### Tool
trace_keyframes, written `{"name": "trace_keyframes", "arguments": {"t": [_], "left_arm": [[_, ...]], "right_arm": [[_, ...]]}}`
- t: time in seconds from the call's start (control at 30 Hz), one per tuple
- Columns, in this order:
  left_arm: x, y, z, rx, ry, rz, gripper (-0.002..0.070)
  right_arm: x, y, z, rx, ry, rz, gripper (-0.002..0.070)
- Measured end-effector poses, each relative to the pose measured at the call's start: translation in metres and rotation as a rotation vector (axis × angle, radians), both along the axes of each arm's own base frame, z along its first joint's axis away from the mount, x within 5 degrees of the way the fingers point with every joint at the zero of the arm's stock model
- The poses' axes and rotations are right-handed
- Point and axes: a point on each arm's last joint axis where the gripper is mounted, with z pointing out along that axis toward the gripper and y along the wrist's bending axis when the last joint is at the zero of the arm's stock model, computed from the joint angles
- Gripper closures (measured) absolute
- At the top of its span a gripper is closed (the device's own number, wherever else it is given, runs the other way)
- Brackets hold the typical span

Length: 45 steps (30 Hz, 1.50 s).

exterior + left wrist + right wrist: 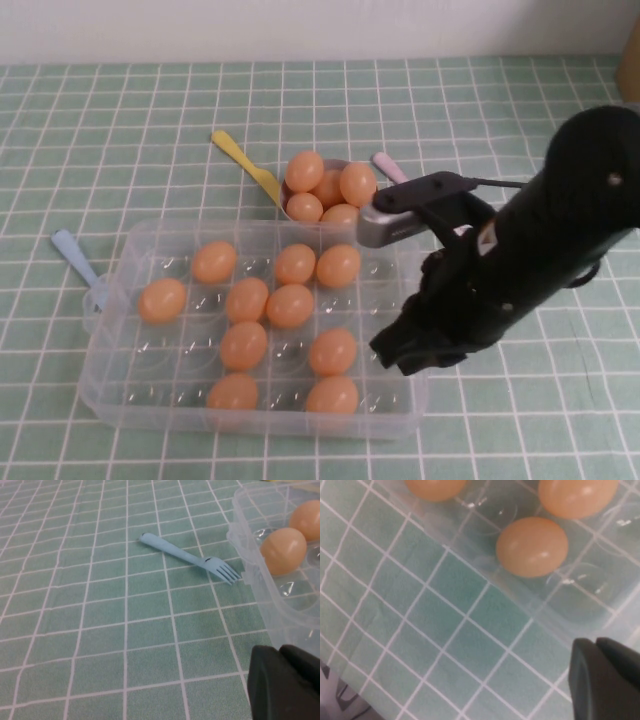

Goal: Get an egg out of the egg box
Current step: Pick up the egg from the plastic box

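The clear egg box (118, 398) lies at the table's front middle and holds several orange-tan eggs, such as one egg (332, 351) near its right front. My right gripper (408, 352) hangs over the box's right edge, shut and empty. In the right wrist view its fingertips (600, 675) are pressed together beside the box rim (485, 582), with an egg (532, 546) just inside. My left gripper (282, 677) is out of the high view. It is shut and empty, above the table, clear of the box.
A small bowl (287, 207) behind the box holds several more eggs. A yellow knife (245, 165) and a pink utensil (390, 167) lie beside the bowl. A blue fork (78, 262) lies left of the box, also in the left wrist view (190, 557).
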Motion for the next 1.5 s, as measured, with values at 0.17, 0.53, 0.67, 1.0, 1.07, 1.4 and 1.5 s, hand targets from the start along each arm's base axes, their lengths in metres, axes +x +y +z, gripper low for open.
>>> {"name": "trace_keyframes", "arguments": {"t": [0.17, 0.53, 0.67, 1.0, 1.07, 1.4, 1.5], "left_arm": [[0.0, 0.0, 0.0, 0.0, 0.0, 0.0, 0.0678], [0.0, 0.0, 0.0, 0.0, 0.0, 0.0, 0.0678], [0.0, 0.0, 0.0, 0.0, 0.0, 0.0, 0.0678], [0.0, 0.0, 0.0, 0.0, 0.0, 0.0, 0.0678], [0.0, 0.0, 0.0, 0.0, 0.0, 0.0, 0.0678], [0.0, 0.0, 0.0, 0.0, 0.0, 0.0, 0.0678], [0.0, 0.0, 0.0, 0.0, 0.0, 0.0, 0.0678]], "right_arm": [[0.012, 0.029, -0.006, -0.006, 0.018, 0.014, 0.0694], [0.032, 0.06, -0.021, -0.05, 0.04, 0.052, 0.0687], [0.037, 0.062, -0.021, -0.063, 0.021, 0.057, 0.0597], [0.042, 0.068, -0.034, -0.082, 0.048, 0.022, 0.0242], [0.044, 0.071, -0.038, -0.094, 0.036, 0.024, 0.0232], [0.055, 0.088, -0.056, -0.139, 0.006, 0.052, 0.0191], [0.058, 0.089, -0.058, -0.149, -0.005, 0.055, 0.0188]]}}
